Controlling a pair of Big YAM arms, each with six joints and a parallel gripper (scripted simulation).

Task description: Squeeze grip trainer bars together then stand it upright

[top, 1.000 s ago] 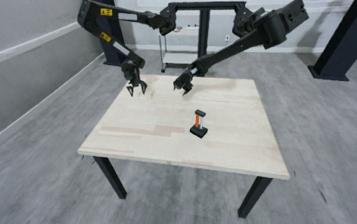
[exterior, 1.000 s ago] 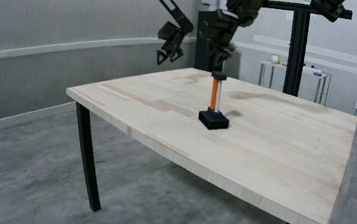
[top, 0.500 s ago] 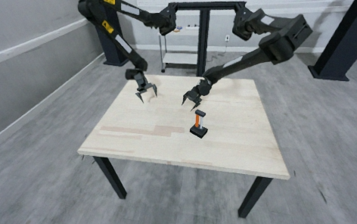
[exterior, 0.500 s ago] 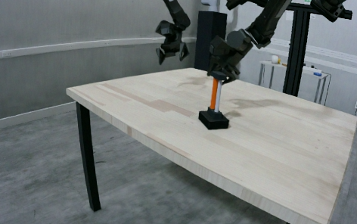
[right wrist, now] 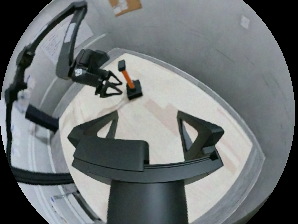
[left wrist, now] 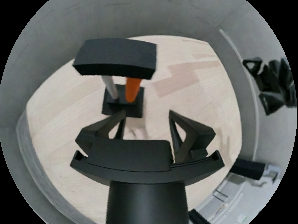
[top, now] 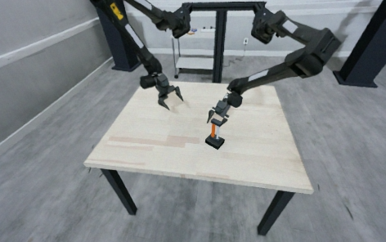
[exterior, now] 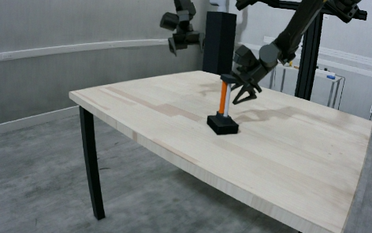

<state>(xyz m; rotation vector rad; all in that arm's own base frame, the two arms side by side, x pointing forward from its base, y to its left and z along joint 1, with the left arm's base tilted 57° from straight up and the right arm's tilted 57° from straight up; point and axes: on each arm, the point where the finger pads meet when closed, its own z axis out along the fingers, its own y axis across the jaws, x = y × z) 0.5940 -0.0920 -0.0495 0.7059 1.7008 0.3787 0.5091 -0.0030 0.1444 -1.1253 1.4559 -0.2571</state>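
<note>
Left gripper (top: pixel 217 122) (exterior: pixel 233 95) (left wrist: pixel 147 112) (right wrist: pixel 121 88), fingers spread, hovers just beside the upright grip trainer (top: pixel 213 131) (exterior: pixel 223 98) (left wrist: pixel 132 90) (right wrist: pixel 127 79); right gripper (top: pixel 176 105) (exterior: pixel 188 53) (left wrist: pixel 256 87) (right wrist: pixel 148 113), spread too, hangs farther from it.

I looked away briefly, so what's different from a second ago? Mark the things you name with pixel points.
The left gripper (top: pixel 217 121) (exterior: pixel 233 95) (left wrist: pixel 147 113) (right wrist: pixel 122 88) came down and over beside the grip trainer (top: pixel 213 130) (exterior: pixel 222 98) (left wrist: pixel 132 90) (right wrist: pixel 128 79). The right gripper (top: pixel 176 105) (exterior: pixel 188 53) (left wrist: pixel 252 75) (right wrist: pixel 147 113) shifted slightly toward the table's middle. Nothing was grasped or released. The trainer stayed upright in place.
</note>
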